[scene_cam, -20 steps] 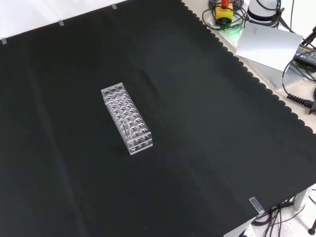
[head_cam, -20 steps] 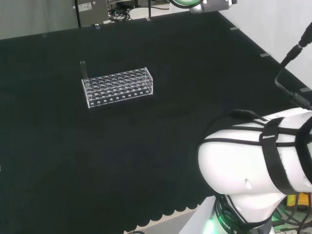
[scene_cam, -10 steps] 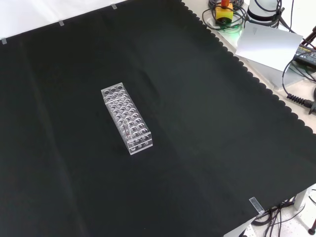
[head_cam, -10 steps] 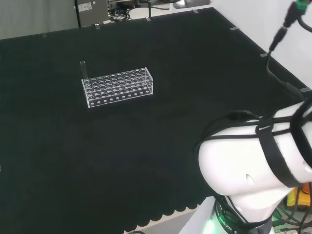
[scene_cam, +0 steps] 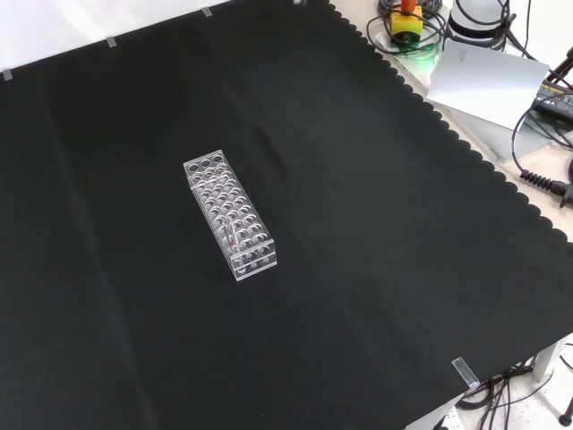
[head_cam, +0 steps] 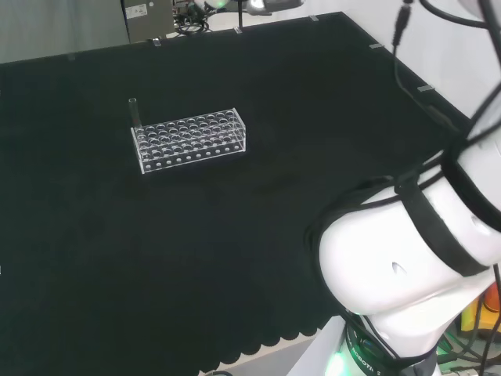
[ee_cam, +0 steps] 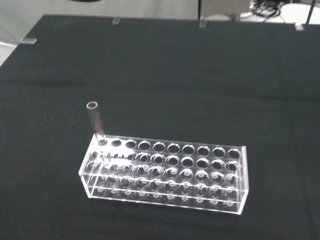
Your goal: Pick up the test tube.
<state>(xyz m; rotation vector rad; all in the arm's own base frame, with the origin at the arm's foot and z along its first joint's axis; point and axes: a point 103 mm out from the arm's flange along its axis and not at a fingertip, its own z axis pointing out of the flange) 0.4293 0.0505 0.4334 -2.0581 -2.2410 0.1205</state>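
Lone test tube (ee_cam: 95, 122) stands upright in a corner hole of the clear rack (ee_cam: 167, 172), mid-cloth (scene_cam: 376, 269) toward the bench's far-left corner in head view, top exposed for grasping; hand's state cannot be told.

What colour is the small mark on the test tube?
Red, on the clear test tube standing in the rack; the wrist view shows it best.
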